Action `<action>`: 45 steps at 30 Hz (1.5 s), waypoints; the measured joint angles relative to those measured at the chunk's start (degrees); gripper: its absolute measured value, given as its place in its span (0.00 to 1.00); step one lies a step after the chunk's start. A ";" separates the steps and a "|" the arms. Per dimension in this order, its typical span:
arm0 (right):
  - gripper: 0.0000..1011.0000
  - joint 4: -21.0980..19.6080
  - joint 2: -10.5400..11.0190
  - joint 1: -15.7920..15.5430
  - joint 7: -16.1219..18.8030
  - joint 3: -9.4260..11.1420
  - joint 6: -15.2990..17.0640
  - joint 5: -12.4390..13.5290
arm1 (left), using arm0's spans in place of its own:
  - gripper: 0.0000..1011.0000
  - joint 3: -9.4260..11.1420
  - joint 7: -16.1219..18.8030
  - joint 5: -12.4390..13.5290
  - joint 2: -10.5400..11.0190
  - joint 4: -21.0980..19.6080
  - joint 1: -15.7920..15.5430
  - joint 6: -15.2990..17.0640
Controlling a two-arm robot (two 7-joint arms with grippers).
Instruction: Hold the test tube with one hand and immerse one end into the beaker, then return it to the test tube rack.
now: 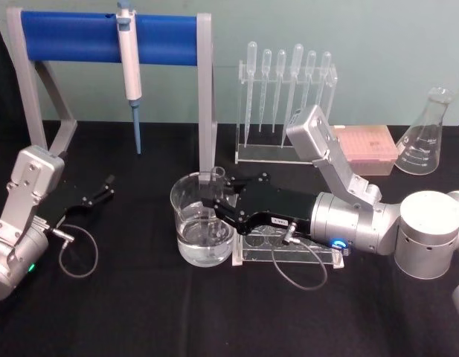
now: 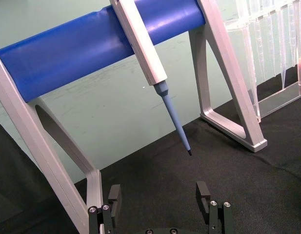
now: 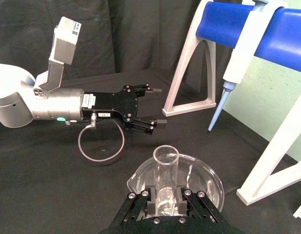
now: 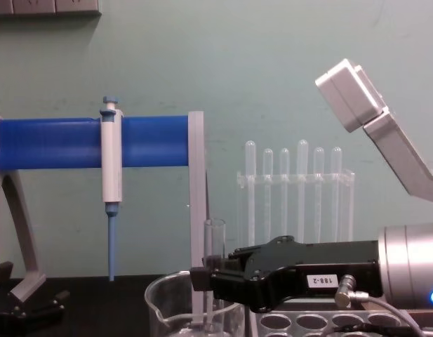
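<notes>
The beaker (image 1: pixel 186 195) stands mid-table with water in its lower part. The test tube (image 1: pixel 216 177) stands upright in it, open rim up, lower end down inside the glass at the water. My right gripper (image 1: pixel 213 196) reaches in from the right over the beaker's rim and is shut on the tube. The chest view shows the tube (image 4: pixel 215 239) rising above the gripper (image 4: pixel 202 278) and running down into the beaker (image 4: pixel 163 302). In the right wrist view the tube (image 3: pixel 166 163) sits between the fingers (image 3: pixel 149 197) over the beaker (image 3: pixel 209 178). My left gripper (image 1: pixel 104 190) rests open at the left.
A clear rack with round holes (image 1: pixel 289 249) lies under my right wrist, beside the beaker. Behind stand a blue-bar stand (image 1: pixel 95 37) holding a white pipettor (image 1: pixel 129 56), a pipette rack (image 1: pixel 289 104), a pink tip box (image 1: pixel 367 147) and a conical flask (image 1: pixel 426 137).
</notes>
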 joint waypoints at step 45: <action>0.22 0.12 -0.11 0.05 -0.02 0.17 0.11 0.03 | 0.99 0.00 0.00 0.00 0.00 0.00 0.00 0.00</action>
